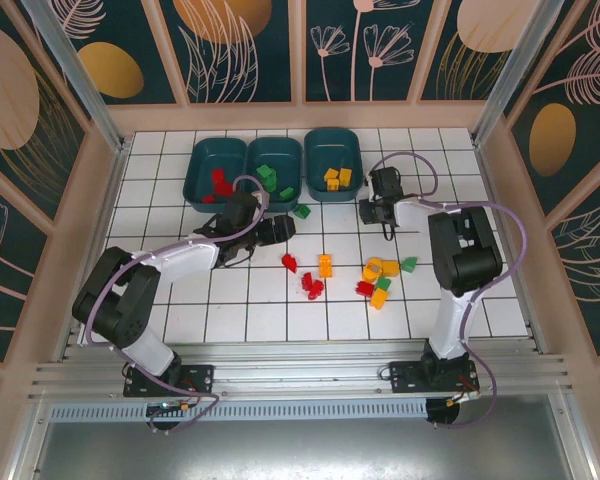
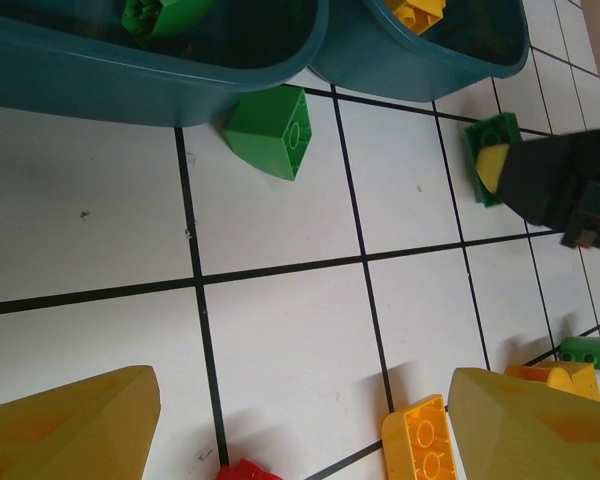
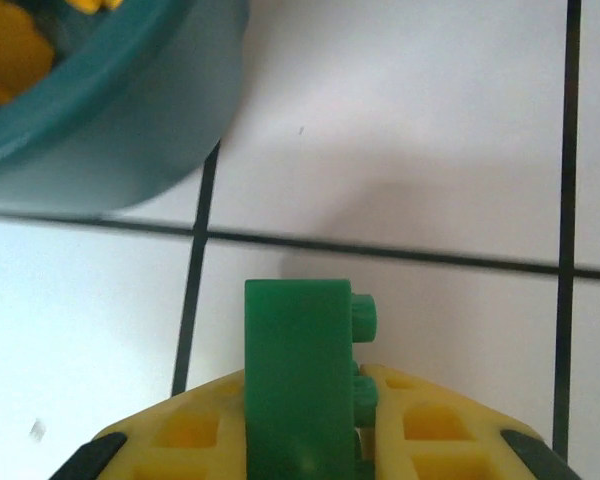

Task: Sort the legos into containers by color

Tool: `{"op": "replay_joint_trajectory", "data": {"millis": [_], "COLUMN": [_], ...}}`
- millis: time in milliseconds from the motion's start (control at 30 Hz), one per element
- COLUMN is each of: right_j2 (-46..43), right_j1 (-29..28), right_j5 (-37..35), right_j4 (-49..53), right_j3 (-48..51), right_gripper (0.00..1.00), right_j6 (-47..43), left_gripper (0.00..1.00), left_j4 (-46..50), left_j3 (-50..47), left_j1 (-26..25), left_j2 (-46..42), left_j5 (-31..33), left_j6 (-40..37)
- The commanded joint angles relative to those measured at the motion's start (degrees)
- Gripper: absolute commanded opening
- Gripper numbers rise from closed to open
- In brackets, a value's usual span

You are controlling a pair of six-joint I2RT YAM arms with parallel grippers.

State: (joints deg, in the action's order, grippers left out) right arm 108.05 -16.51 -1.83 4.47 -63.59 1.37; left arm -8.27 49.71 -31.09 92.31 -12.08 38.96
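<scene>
A: Take me across from the left. What's sorted?

B: The left bin (image 1: 218, 140) has red bricks (image 1: 220, 183) in it, and the middle bin (image 1: 275, 140) has green ones (image 1: 268, 178). The left gripper (image 1: 270, 230) hangs just in front of the middle bin with its jaws wide and nothing between them. A loose green brick (image 1: 301, 211) lies on the table (image 1: 460, 200) near that bin's front corner.

A: And further right?

B: The right bin (image 1: 332, 131) holds yellow bricks (image 1: 337, 179). Just in front of its right corner, the right gripper (image 1: 380, 212) is clamped on a green brick (image 3: 298, 380), one pad on the studded face and the other on the face opposite, studs pointing sideways. I can't tell whether it's off the table.

A: So that one goes to the middle bin?

B: I'd say so. It looks pinched near one end, so lift slowly and check it doesn't swivel. Raise it above the right bin's rim before moving left, or it could clip the wall or drop in with the yellows.

A: Is the left arm in the way?

B: It could be, since it sits right at the middle bin. Come in over the back half and let go low.

A: What's left?

B: A mixed pile (image 1: 378, 277) nearer the arms.
</scene>
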Motion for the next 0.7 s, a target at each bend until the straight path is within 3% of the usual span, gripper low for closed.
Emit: {"op": "replay_joint_trajectory", "data": {"millis": [0,100,233,400,567,667], "right_j2": [-9.8,-15.8,-14.7,-2.0,11.0,16.5], "right_j1": [-2.5,-6.5,-12.2,-17.1,-19.4,-19.6], "right_j5": [0.6,0.7,2.8,4.6,4.6,4.1], "right_j4": [-2.1,-3.9,-5.7,-6.4,-2.9,-0.8], "right_j3": [4.1,6.5,2.4,-11.4,-27.7,-35.1], "right_gripper": [0.13,0.13,0.13,0.13,0.15,0.29], "right_j6": [4.2,6.8,8.0,9.0,7.9,8.3], "left_gripper": [0.78,0.85,0.92,0.99,0.99,0.99], "left_j4": [0.9,1.5,-0.1,-3.0,-0.8,0.2], "left_j3": [-1.9,-5.4,-12.4,-21.5,-23.6,-24.0], "left_j1": [-0.2,0.4,4.5,11.7,11.9,11.9], "left_j2": [-6.3,-13.0,-21.0,-28.3,-32.0,-33.3], "left_j5": [3.9,10.3,14.6,12.1,10.7,9.9], "left_j6": [-0.9,0.4,6.2,13.5,12.9,12.8]}}
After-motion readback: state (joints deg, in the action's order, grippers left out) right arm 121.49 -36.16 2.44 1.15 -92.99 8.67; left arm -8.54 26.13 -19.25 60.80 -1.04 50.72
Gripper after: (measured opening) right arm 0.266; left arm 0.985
